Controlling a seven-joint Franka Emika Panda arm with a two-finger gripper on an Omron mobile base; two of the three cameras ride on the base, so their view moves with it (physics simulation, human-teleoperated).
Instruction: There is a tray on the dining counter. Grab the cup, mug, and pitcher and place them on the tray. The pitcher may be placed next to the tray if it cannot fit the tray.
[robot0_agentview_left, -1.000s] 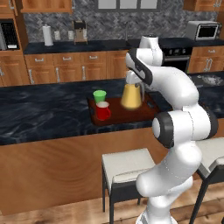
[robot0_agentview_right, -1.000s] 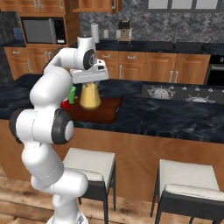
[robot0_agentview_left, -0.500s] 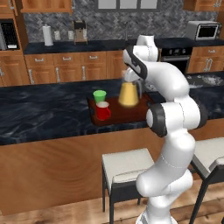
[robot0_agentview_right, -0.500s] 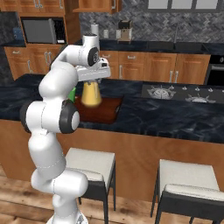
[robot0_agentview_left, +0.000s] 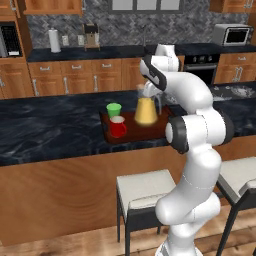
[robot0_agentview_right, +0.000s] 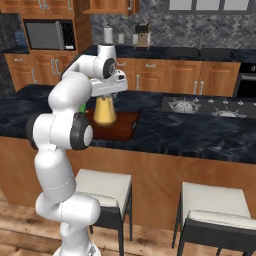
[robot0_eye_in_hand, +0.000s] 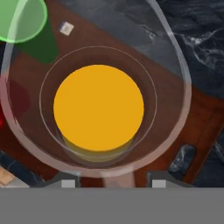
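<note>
The clear glass pitcher (robot0_agentview_left: 146, 111) (robot0_agentview_right: 105, 111) with its yellow-orange body stands on the dark wooden tray (robot0_agentview_left: 145, 132) (robot0_agentview_right: 126, 125) on the dining counter (robot0_agentview_left: 50, 135). My gripper (robot0_agentview_left: 144, 92) (robot0_agentview_right: 108, 95) (robot0_eye_in_hand: 113, 183) reaches down from above and is open, with its fingers on either side of the pitcher's handle. In the hand view I look straight down into the pitcher (robot0_eye_in_hand: 98, 107), with the tray (robot0_eye_in_hand: 194, 116) under it. The green cup (robot0_agentview_left: 114, 109) (robot0_eye_in_hand: 19, 17) and red mug (robot0_agentview_left: 118, 126) stand on the tray's left part.
Two stools (robot0_agentview_right: 102, 185) (robot0_agentview_right: 215, 200) stand against the counter's wood front. A cooktop (robot0_agentview_right: 200, 106) lies in the counter right of the tray. On the back counter stand a paper-towel roll (robot0_agentview_left: 54, 40) and a coffee machine (robot0_agentview_left: 91, 36).
The arm's elbow has swung upward into a more upright pose. The pitcher has barely shifted over the tray.
</note>
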